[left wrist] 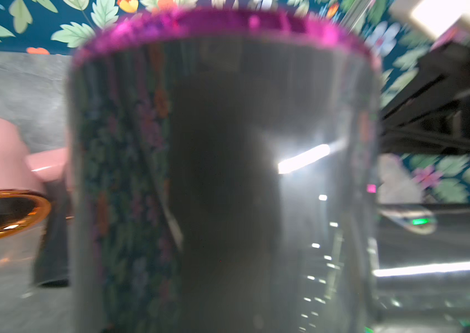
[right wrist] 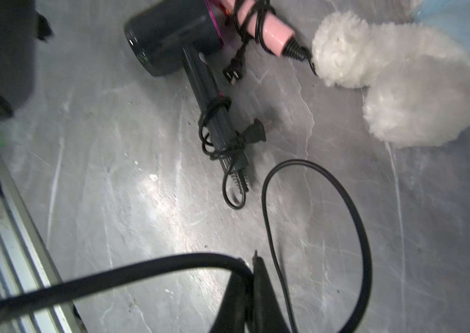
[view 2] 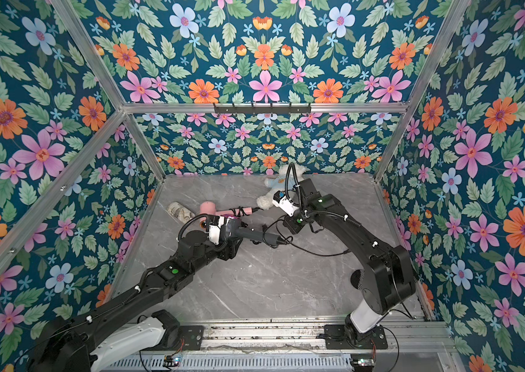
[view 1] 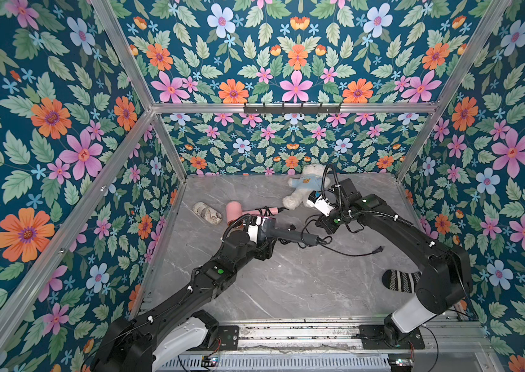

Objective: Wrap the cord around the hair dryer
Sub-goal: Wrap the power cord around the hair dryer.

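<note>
DESK: What's nearest?
PHOTOGRAPHER: A striped sock (view 1: 398, 280) at 4 o'clock on the grey table (view 1: 287, 290), partly hidden by the right arm (view 1: 441, 270).

DESK: And the dryer?
PHOTOGRAPHER: Dead centre. The dark dryer (view 1: 296, 237) is held up off the table with its handle pointing to 3 o'clock and its magenta rim facing 12, in both top views. Cord (right wrist: 213, 108) circles the handle of another dark dryer, on the table beneath, in a few turns, a plug (right wrist: 254, 133) just beside them.

DESK: On the left?
PHOTOGRAPHER: The left gripper (view 1: 267, 233) sits at the barrel's 6 o'clock end. Its wrist view is filled by the blurred barrel, so the fingers are hidden. The jaws are wide apart, holding the dryer.

DESK: On the right?
PHOTOGRAPHER: The right gripper (right wrist: 254, 276) hangs over the table just past the handle's end, toward 12, jaws closed tight on a loose cord (right wrist: 363, 245). That cord curls into a wide loop near the handle's end, joined to it. It is not one with the turns on the other dryer's handle.

DESK: Behind them?
PHOTOGRAPHER: A pink dryer (view 1: 237, 209) at 11 o'clock, just beyond the dark one, its own cord wound round its handle. A shoe (view 1: 207, 213) lies beside it at 10. A white teddy (view 1: 308, 186) in a blue top lies at 12 by the far wall, one foot at the pink handle's tip.
</note>
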You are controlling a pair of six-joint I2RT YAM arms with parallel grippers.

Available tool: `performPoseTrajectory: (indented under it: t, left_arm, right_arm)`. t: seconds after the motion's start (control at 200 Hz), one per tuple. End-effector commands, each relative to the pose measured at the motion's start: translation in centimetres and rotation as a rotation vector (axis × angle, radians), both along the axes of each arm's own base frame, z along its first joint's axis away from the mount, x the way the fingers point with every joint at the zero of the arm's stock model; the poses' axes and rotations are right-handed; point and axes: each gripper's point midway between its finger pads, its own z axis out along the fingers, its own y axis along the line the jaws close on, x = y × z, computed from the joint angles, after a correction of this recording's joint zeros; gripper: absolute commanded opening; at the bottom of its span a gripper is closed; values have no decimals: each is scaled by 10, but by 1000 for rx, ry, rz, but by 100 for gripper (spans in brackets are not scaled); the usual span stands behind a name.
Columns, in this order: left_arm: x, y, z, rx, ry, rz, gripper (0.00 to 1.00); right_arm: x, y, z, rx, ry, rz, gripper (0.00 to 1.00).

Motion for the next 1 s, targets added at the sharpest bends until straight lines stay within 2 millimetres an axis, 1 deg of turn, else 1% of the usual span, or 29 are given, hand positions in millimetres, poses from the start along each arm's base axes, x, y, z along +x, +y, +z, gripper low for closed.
performPoseTrajectory:
  t: [0.0, 0.09, 0.245, 0.325, 0.385, 0.46, 0.535, 0.59, 0.665, 0.81, 0.895, 0.995]
  left_arm:
    - [2, -11, 81, -434, -175, -12, 0]
    - [10, 3, 91, -511, -218, 75, 0]
    - [26, 25, 91, -545, -219, 246, 0]
    - [34, 45, 85, -556, -210, 374, 0]
    - [37, 62, 76, -560, -204, 474, 0]
    - [40, 78, 64, -550, -176, 585, 0]
    - [42, 89, 55, -508, -160, 664, 0]
    - [42, 94, 48, -444, -148, 722, 0]
    - [44, 102, 40, -312, -134, 811, 0]
    - [43, 109, 31, -18, -126, 943, 0]
    - [42, 108, 31, 167, -135, 1005, 0]
    - [46, 98, 28, 335, -134, 996, 0]
  right_arm:
    - [9, 18, 10, 152, -12, -23, 0]
    - [6, 24, 5, 215, 13, -37, 0]
    - [0, 25, -3, 292, 30, -85, 0]
    - [-5, 21, -12, 290, 41, -104, 0]
    - [-10, 20, -15, 300, 50, -106, 0]
    - [-15, 20, -12, 327, 39, -109, 0]
    - [-20, 21, -6, 358, 24, -112, 0]
    - [-22, 20, -4, 364, 15, -116, 0]
    - [-27, 21, -2, 337, 12, -116, 0]
    - [-40, 28, 3, 226, 7, -77, 0]
    - [-46, 32, 10, 149, -13, -52, 0]
    - [-45, 27, 20, 45, -42, -46, 0]
